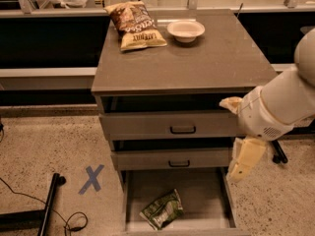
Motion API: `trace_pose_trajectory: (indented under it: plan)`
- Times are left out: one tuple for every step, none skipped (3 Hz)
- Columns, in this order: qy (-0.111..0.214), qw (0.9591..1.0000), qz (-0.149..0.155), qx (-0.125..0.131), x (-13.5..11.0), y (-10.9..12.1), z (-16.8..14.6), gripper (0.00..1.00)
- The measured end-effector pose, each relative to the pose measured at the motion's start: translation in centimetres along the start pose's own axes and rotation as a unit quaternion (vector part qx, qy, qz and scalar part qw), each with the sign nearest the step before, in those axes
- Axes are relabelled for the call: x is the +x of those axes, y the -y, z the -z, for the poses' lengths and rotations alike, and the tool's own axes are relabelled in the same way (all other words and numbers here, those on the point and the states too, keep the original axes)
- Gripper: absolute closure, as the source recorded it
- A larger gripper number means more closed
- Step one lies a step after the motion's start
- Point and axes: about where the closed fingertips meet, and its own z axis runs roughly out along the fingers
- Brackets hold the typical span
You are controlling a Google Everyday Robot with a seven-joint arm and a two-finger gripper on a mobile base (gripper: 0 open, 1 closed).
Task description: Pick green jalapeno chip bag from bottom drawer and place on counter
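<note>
Gripper (tip down) beside bottom drawer

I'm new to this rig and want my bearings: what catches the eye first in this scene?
The pale robot arm fills the right side, its gripper hanging by the right edge of the open bottom drawer. In that drawer lies the green jalapeno chip bag, crumpled, near the front. At the back of the counter sit a brown-and-yellow chip bag and a white bowl.
</note>
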Motion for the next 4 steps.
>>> trace_pose_trajectory:
  plan:
    - [-0.007,0.9999,-0.002,0.009,0.2,0.2,0.0,0.00]
    - [-0.036,0.9990,-0.021,-0.015,2.1,0.6,-4.1,0.00]
    - [-0.035,0.9970,-0.038,-0.057,4.7,-1.3,-11.0,0.00]
    - [0.025,0.9954,-0.031,-0.088,7.9,-4.5,-18.0,0.00]
